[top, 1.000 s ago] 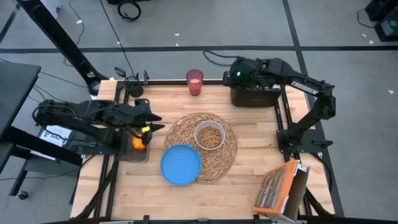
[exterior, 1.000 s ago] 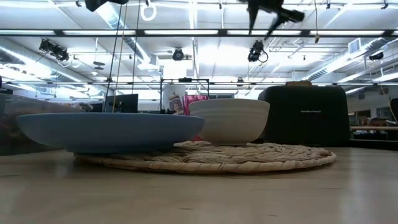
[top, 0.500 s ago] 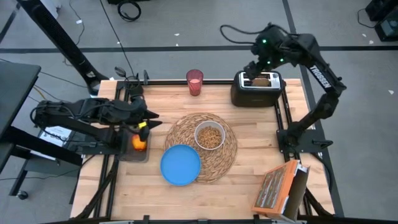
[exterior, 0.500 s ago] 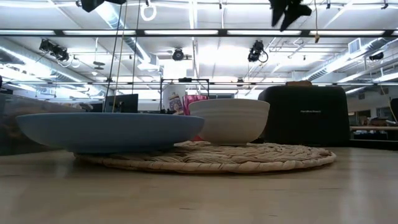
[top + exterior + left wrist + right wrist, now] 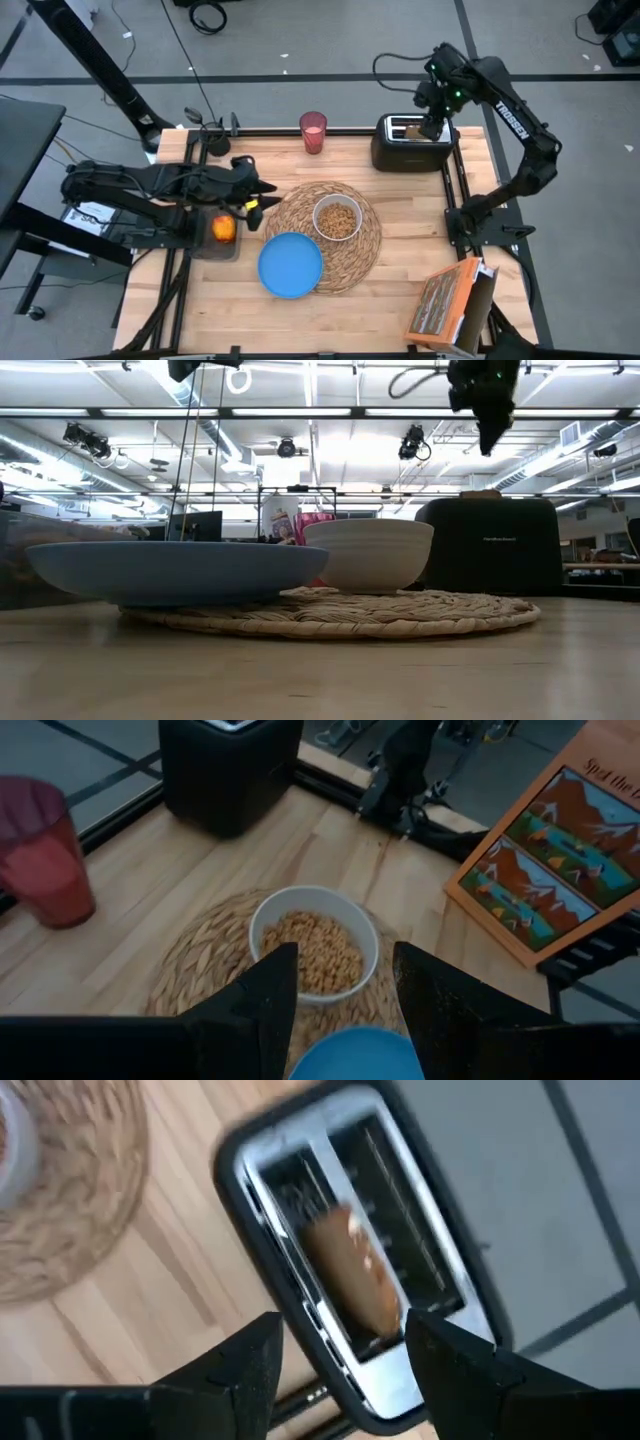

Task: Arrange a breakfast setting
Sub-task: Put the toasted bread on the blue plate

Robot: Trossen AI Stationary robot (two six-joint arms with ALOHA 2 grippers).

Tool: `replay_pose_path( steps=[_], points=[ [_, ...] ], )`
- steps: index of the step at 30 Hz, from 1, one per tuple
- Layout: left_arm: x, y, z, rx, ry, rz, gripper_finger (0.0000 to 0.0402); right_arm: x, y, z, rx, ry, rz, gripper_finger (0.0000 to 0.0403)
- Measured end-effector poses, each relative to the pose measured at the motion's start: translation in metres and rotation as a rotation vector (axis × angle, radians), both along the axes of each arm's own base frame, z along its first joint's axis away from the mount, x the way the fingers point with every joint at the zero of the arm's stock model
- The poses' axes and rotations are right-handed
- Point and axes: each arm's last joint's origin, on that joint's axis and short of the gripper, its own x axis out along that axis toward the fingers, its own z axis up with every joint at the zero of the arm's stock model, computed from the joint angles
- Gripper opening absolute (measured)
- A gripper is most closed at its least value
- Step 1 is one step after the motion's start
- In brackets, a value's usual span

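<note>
The round woven placemat [image 5: 360, 255] lies mid-table with the white bowl [image 5: 337, 218] of cereal on it. The blue plate [image 5: 291, 264] lies at the placemat's near left, partly on its edge. The pink cup [image 5: 313, 131] stands at the far edge. The apple [image 5: 223, 229] lies in a dark tray at the left. The toast slice [image 5: 355, 1275] stands in a slot of the black toaster [image 5: 408, 142]. My right gripper [image 5: 432, 122] is open above the toaster, its fingers to either side of the toast and clear of it. My left gripper [image 5: 262, 195] is open and empty, left of the placemat. Spoon-shaped utensils stand in the black holder at the far left corner.
The orange cereal box [image 5: 445, 300] stands at the near right corner. The toaster fills the far right corner. The dark tray [image 5: 205, 245] sits at the table's left edge. Bare wood shows between the placemat and the cereal box.
My right gripper has swung from the toaster's left end toward the table's right, over the slots, and has come down toward the toast. My left gripper has gone a little toward the table's right, away from the apple and toward the placemat.
</note>
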Motion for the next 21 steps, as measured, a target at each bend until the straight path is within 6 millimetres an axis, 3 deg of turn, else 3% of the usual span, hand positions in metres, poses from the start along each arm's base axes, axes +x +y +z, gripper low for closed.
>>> replay_pose_path(
  steps=[9, 14, 21],
  points=[
    [0.009, 0.0, -0.003, 0.013, -0.003, 0.001, 0.0172, -0.008, -0.001, -0.051, -0.072, 0.209, 0.014, 0.0217],
    [0.009, 0.0, -0.001, 0.016, -0.017, -0.002, 0.0172, -0.001, -0.01, -0.063, -0.115, 0.225, 0.049, 0.0217],
    [0.009, -0.003, 0.0, 0.005, -0.031, -0.015, 0.0172, 0.002, -0.018, -0.071, -0.035, 0.154, 0.137, 0.0217]
  ],
)
